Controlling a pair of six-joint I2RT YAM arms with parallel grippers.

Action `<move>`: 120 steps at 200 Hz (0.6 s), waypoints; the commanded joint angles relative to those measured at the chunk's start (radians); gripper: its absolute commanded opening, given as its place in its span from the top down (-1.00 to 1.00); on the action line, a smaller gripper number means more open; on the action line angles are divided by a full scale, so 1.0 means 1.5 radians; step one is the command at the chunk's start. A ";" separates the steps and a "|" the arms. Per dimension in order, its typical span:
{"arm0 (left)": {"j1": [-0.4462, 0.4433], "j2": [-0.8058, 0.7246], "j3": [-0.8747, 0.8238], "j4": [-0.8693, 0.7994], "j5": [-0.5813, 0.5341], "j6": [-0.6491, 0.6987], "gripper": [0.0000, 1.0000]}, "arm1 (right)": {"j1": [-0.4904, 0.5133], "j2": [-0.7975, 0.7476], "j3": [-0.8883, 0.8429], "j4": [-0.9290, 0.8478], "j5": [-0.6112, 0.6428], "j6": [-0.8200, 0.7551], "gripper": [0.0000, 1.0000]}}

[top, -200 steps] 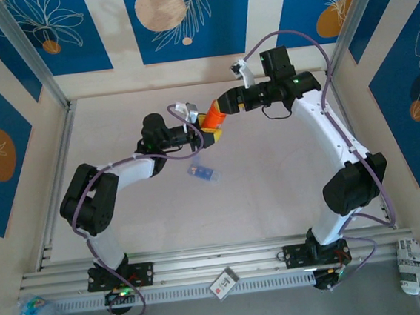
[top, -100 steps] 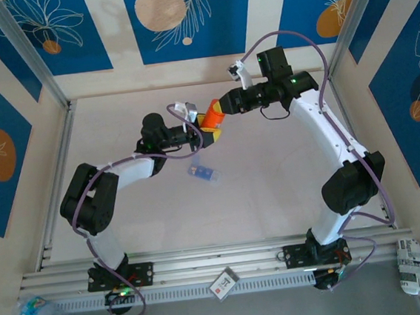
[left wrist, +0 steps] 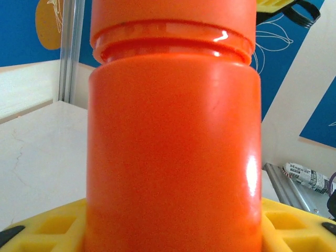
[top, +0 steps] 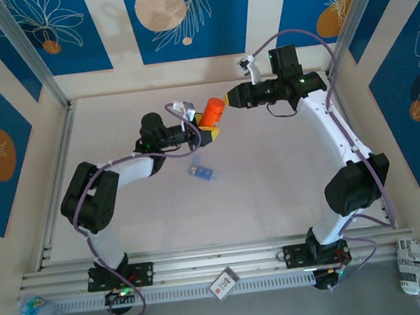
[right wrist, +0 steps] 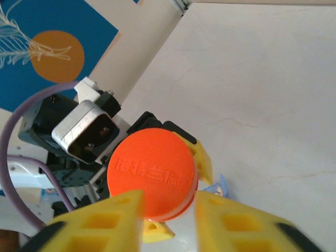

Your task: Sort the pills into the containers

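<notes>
Between the fingers (left wrist: 47,231) of the left gripper (top: 206,127) I see the orange bottle (left wrist: 173,147) pinched low on its body, with a yellow pad pressed to each side. On my overhead view the bottle leans with its cap (right wrist: 152,170) toward about 1 o'clock, so its long axis runs 7 to 1. The right gripper (top: 229,97) hangs at 2 o'clock of the cap, just beside it and not touching. Its fingers are drawn in on nothing. From the right wrist I see a slim gap between their pads, and the cap's embossed top faces me just past the tips.

Farther out, the box (top: 202,172) lies flat on the table (top: 271,174) at about 6 o'clock of the bottle. It is near the bottle but apart from it, and neither gripper touches it. Its long axis runs roughly 10 to 4 o'clock in the overhead view, with the 10 o'clock end toward the left arm. I cannot tell from here whether its lids are up or what its compartments hold.
</notes>
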 commanded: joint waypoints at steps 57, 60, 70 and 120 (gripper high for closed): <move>-0.004 0.000 0.023 0.033 0.022 -0.004 1.00 | 0.020 -0.027 -0.030 0.016 -0.009 0.007 -0.27; -0.004 0.000 0.024 0.033 0.022 -0.004 1.00 | 0.020 -0.028 -0.028 0.015 -0.007 0.007 -0.28; -0.003 0.001 0.024 0.033 0.022 -0.003 1.00 | 0.020 -0.026 -0.021 0.013 -0.006 0.006 -0.31; -0.004 0.004 0.024 0.035 0.026 -0.009 1.00 | 0.036 -0.002 0.013 -0.007 0.007 -0.002 -0.39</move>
